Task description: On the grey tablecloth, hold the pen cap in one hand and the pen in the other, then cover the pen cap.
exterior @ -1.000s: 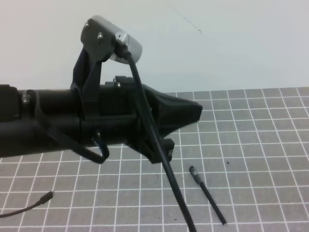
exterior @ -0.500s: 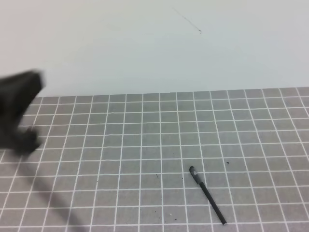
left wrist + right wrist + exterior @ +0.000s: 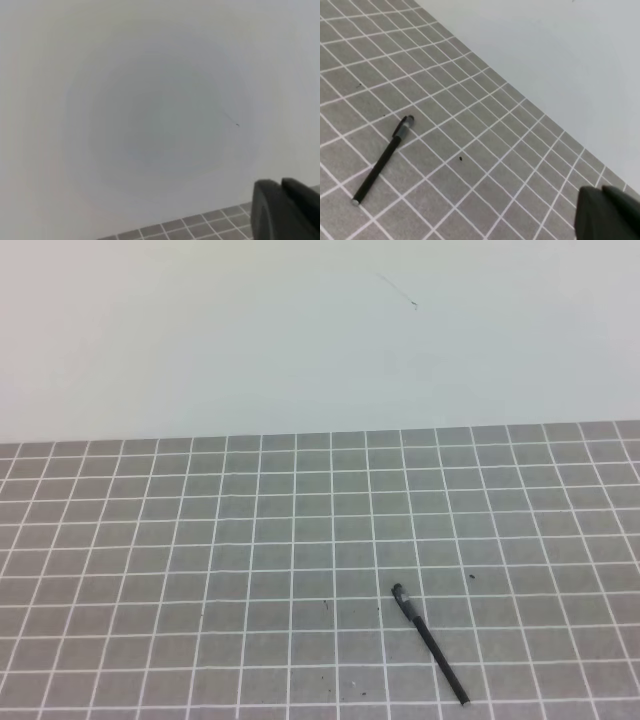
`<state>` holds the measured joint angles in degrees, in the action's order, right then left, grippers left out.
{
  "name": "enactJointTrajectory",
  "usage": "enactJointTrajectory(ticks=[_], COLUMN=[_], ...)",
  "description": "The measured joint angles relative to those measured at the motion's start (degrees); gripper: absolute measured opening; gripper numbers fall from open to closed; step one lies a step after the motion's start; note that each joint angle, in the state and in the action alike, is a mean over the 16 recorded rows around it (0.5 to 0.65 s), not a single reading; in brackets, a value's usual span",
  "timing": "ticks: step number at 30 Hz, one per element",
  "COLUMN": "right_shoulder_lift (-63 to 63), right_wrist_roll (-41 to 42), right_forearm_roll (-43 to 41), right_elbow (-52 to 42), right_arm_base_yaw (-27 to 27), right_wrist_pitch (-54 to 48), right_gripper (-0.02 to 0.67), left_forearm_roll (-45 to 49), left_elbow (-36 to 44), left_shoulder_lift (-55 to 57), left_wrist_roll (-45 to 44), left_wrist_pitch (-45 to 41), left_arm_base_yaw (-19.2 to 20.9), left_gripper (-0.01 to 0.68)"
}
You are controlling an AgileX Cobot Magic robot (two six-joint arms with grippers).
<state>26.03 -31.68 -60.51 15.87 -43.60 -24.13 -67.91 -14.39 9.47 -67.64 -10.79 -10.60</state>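
Note:
The pen [image 3: 437, 655] lies alone on the grey tablecloth [image 3: 200, 540], slanting from the lower right up to the left. In the right wrist view the pen [image 3: 374, 174] shows a thicker, slightly glinting stretch at its far end, which looks like the pen cap [image 3: 402, 128] seated on it; that same pen cap [image 3: 401, 597] is the end farther from the front edge. My right gripper [image 3: 602, 192] is shut and empty at the frame's lower right, well away from the pen. My left gripper [image 3: 281, 186] is shut too, facing the pale wall. Neither gripper shows in the exterior view.
A plain pale wall [image 3: 320, 340] rises behind the cloth's far edge. A few tiny dark specks [image 3: 471, 577] dot the cloth near the pen. Only a strip of tablecloth [image 3: 200, 227] shows in the left wrist view.
The left arm, which filled the exterior view a second ago, swept off to the left and out of sight. The pen has not moved.

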Motion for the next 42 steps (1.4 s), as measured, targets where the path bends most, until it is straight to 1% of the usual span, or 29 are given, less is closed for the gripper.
enactJointTrajectory(ticks=[4, 7, 10, 13, 19, 21, 23, 26, 30, 35, 42], right_shoulder_lift=[0.0, 0.0, 0.0, 0.0, 0.0, 0.0, 0.0, 0.0, 0.0, 0.0, -0.1], right_wrist_roll=[0.0, 0.0, 0.0, 0.0, 0.0, 0.0, 0.0, 0.0, 0.0, 0.0, 0.0], right_forearm_roll=[-0.1, -0.1, -0.1, -0.1, -0.1, -0.1, -0.1, -0.1, -0.1, -0.1, -0.1], right_elbow=[0.0, 0.0, 0.0, 0.0, 0.0, 0.0, 0.0, 0.0, 0.0, 0.0, 0.0], right_arm_base_yaw=[0.0, 0.0, 0.0, 0.0, 0.0, 0.0, 0.0, 0.0, 0.0, 0.0, 0.0], right_wrist_pitch=[0.0, 0.0, 0.0, 0.0, 0.0, 0.0, 0.0, 0.0, 0.0, 0.0, 0.0], right_gripper=[-0.003, -0.003, -0.003, -0.003, -0.003, -0.003, -0.003, -0.003, -0.003, -0.003, -0.003], left_forearm_roll=[0.1, 3.9, 11.2, 21.0, 42.3, 48.0, 52.1, 55.9, 59.0, 63.0, 67.5], left_elbow=[4.3, 6.9, 9.1, 10.9, 13.5, 14.0, 14.3, 14.5, 14.5, 14.5, 14.6], left_shoulder_lift=[-5.5, -7.8, -9.0, -9.6, -10.1, -10.2, -10.4, -10.4, -10.4, -10.4, -10.4], left_wrist_roll=[2.4, 9.1, 20.5, 34.7, 63.3, 70.6, 75.5, 79.1, 79.9, 79.8, 79.8], left_wrist_pitch=[2.4, 4.2, 5.2, 5.6, 4.4, 2.8, 1.0, -1.4, -4.4, -7.2, -7.3], left_arm_base_yaw=[0.0, 0.0, 0.5, 1.6, 5.7, 7.2, 8.6, 10.4, 11.6, 11.8, 11.8], left_gripper=[-0.001, -0.001, -0.001, -0.001, -0.001, -0.001, -0.001, -0.001, -0.001, -0.001, -0.001])
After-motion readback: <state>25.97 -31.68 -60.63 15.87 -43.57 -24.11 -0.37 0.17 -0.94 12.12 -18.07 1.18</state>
